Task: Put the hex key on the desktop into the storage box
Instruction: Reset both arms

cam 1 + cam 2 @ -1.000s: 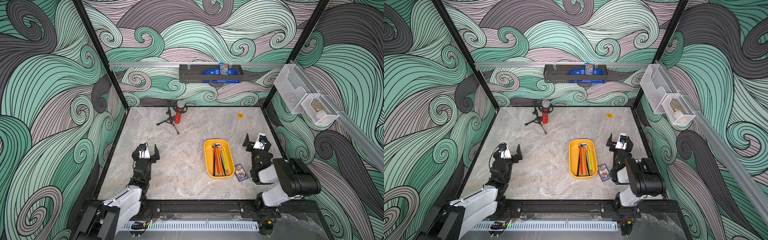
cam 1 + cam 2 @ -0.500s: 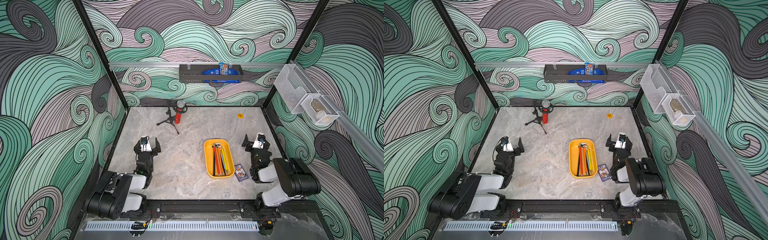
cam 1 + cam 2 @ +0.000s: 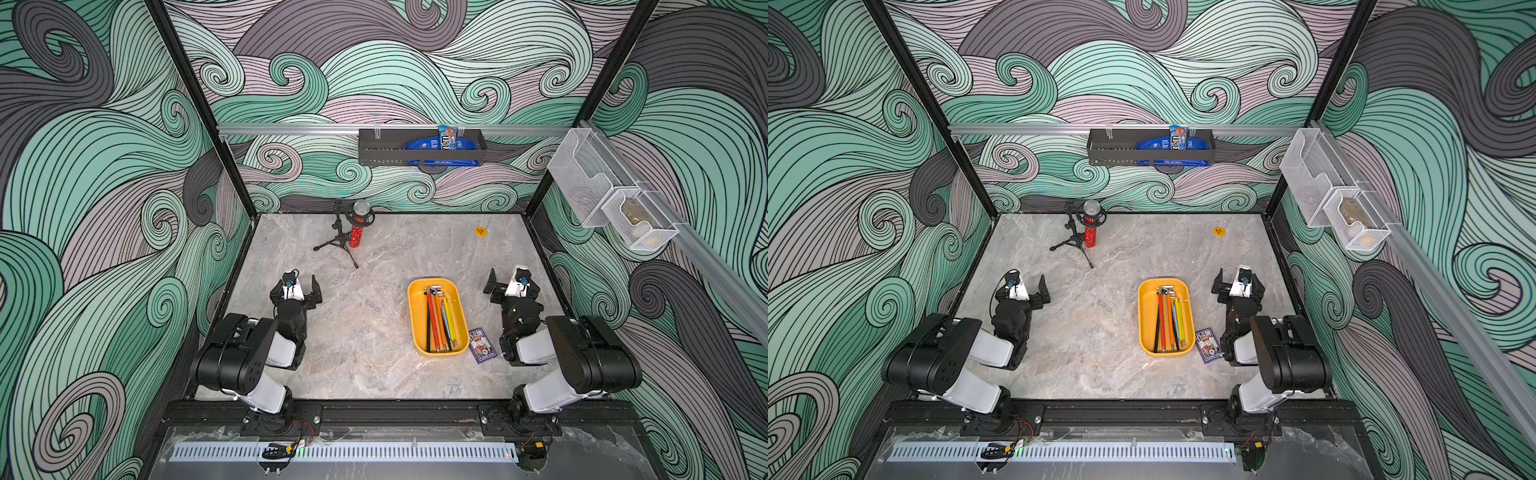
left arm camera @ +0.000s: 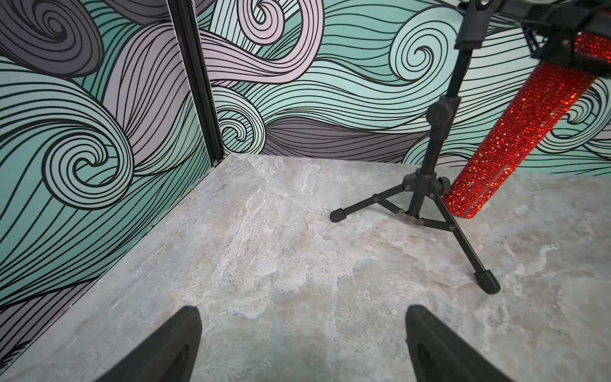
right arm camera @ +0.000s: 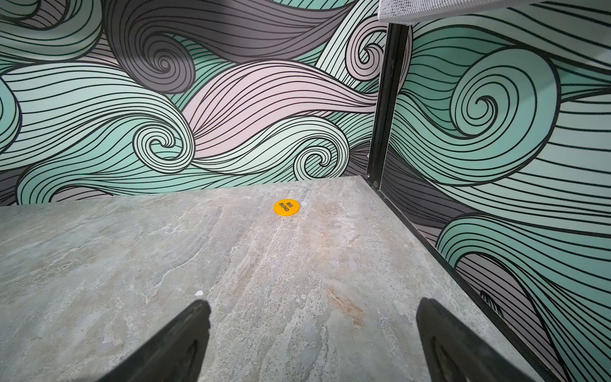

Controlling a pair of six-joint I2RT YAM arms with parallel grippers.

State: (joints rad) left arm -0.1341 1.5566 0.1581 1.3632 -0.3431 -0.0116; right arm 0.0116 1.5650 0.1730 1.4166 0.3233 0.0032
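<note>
The yellow storage box (image 3: 417, 316) (image 3: 1145, 320) lies right of centre on the grey marble desktop (image 3: 365, 357). Several coloured hex keys (image 3: 438, 324) (image 3: 1169, 326) lie lengthwise inside it; I see none loose on the desktop. A faint small dark mark (image 3: 374, 306) left of the box is too small to identify. My left gripper (image 3: 296, 283) (image 3: 1021, 286) (image 4: 302, 311) hovers open and empty at the left side. My right gripper (image 3: 514, 279) (image 3: 1239, 279) (image 5: 314, 302) stands open and empty just right of the box.
A red glitter microphone (image 3: 356, 235) (image 4: 515, 132) on a black tripod (image 4: 420, 198) stands at the back left. A yellow round chip (image 3: 481, 231) (image 5: 286, 208) lies at the back right. A card pack (image 3: 481, 352) sits beside the box. A black wall rack (image 3: 419, 149) and white mesh baskets (image 3: 611, 199) hang above.
My left arm has folded back with its elbow raised, and its gripper has shifted slightly towards the back and stays open. The right arm has not moved.
</note>
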